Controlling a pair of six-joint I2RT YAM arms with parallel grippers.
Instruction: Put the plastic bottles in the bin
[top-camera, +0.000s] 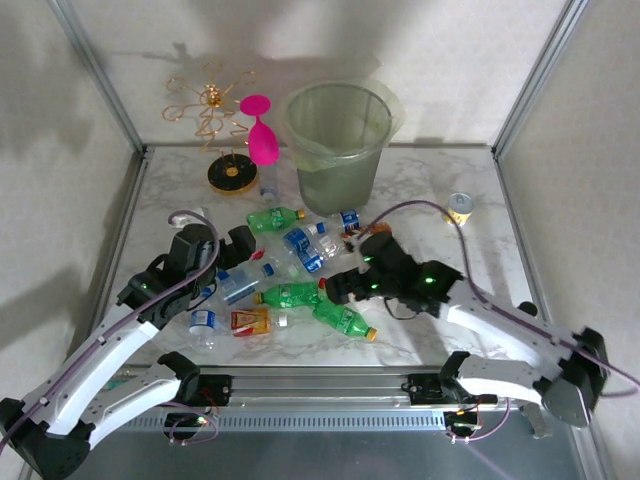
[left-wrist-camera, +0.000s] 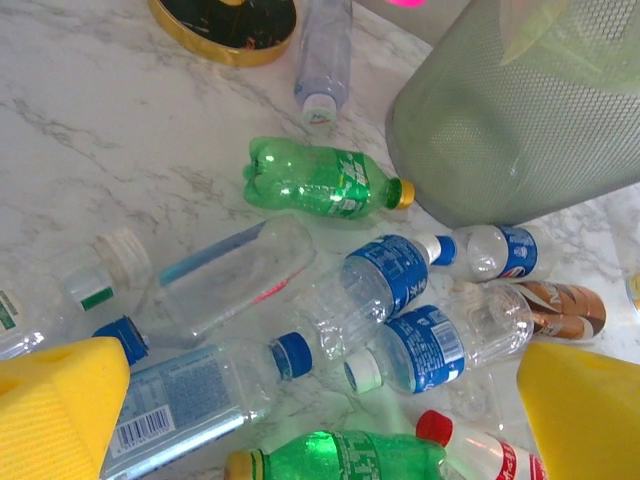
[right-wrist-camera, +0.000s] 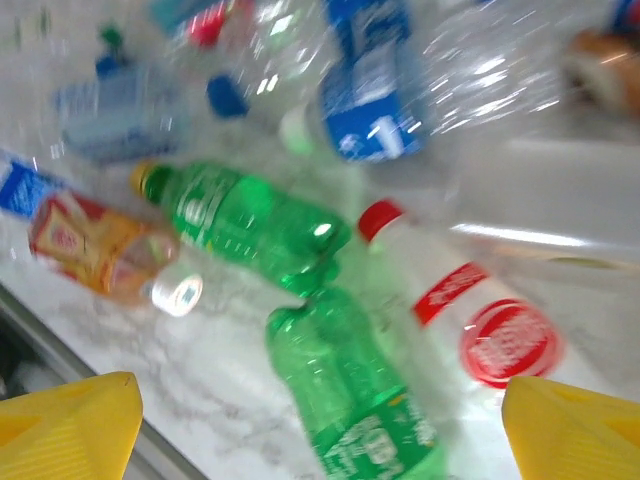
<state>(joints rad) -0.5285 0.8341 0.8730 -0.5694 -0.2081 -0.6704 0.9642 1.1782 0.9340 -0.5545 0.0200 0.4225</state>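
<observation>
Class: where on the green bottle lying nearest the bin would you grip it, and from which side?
Likely across its labelled middle, from above: the green bottle lies flat on its side, with bare table along one long side.

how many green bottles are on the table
3. One green bottle lies near the bin, a second mid-pile, a third at the pile's near edge. More could hide under clear bottles.

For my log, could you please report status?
Left gripper, right gripper open, empty. Crushed plastic bottles on marble table. Pink goblet beside translucent grey-green bin.
</observation>
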